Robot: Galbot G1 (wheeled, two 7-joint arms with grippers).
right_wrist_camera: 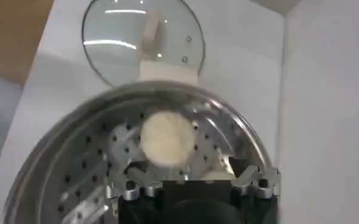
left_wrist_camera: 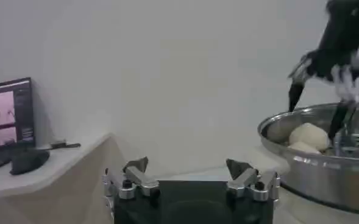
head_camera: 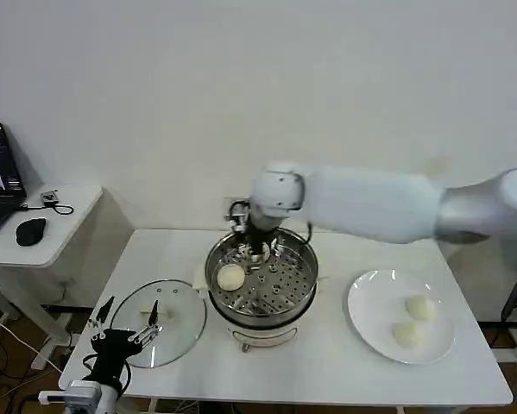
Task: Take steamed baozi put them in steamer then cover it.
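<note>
Cream-white baozi [head_camera: 231, 277], shiny perforated steel steamer [head_camera: 301, 289].

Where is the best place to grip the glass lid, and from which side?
Probably the pale knob standing at the centre of the glass lid, taken from straight above: the lid lies flat on the table, and the open left gripper is beside it.

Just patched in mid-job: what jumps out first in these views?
The right end effector hangs over the far side of the steamer at table centre, open, with two baozi on the perforated tray. Two more buns wait on the white plate to the robot's right; the glass lid lies left, near the open left end effector.
</note>
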